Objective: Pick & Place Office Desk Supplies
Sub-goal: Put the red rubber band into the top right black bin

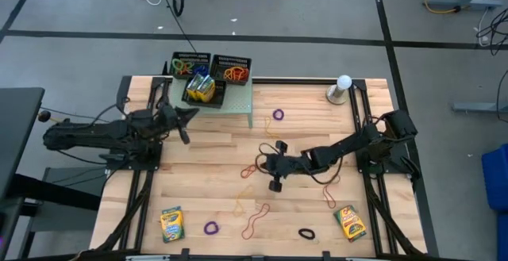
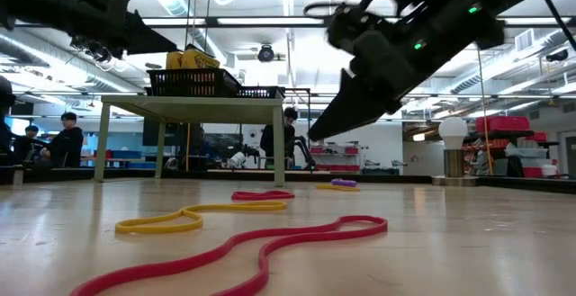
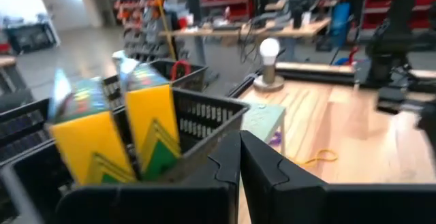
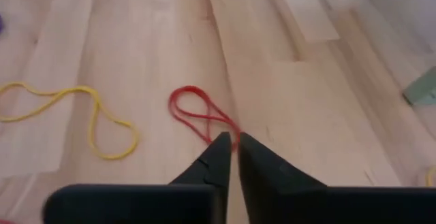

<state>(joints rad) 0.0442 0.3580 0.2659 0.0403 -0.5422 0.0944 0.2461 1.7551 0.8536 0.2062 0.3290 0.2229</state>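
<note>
Wooden tabletop (image 1: 198,174) is carrying the scattered supplies, with a lab of benches and seated people showing beyond it.

Nearest the front edge: one crayon box (image 1: 171,224) at front left, another crayon box (image 1: 350,222) at front right, and purple (image 1: 211,228), orange (image 1: 255,220) and black (image 1: 307,233) bands lying between them, all untouched.

Mid-table, right tool (image 4: 231,146) is hanging low over a red band (image 4: 199,117), tips at the loop's near end. Fingers are standing almost together with a thin gap; I can't tell if any rubber is pinched between them. Yellow band (image 4: 82,118) is lying just beside the red one, apart from it. Judging by the pose, this arm is working a band pickup, going tip-down because the loops lie flat on the wood.

Farther back, left tool (image 3: 240,163) is clenched with nothing in it, hovering just beside a mesh tray (image 3: 204,118) on the small raised stand (image 1: 238,102). Two crayon boxes (image 3: 122,125) are standing upright in that tray, so that tray looks like the drop point for boxes. Neighbouring trays (image 1: 212,65) are holding coloured bands, sorted by kind. White ball-topped stand (image 1: 341,89) is sitting at the back right corner, clear of the work.
</note>
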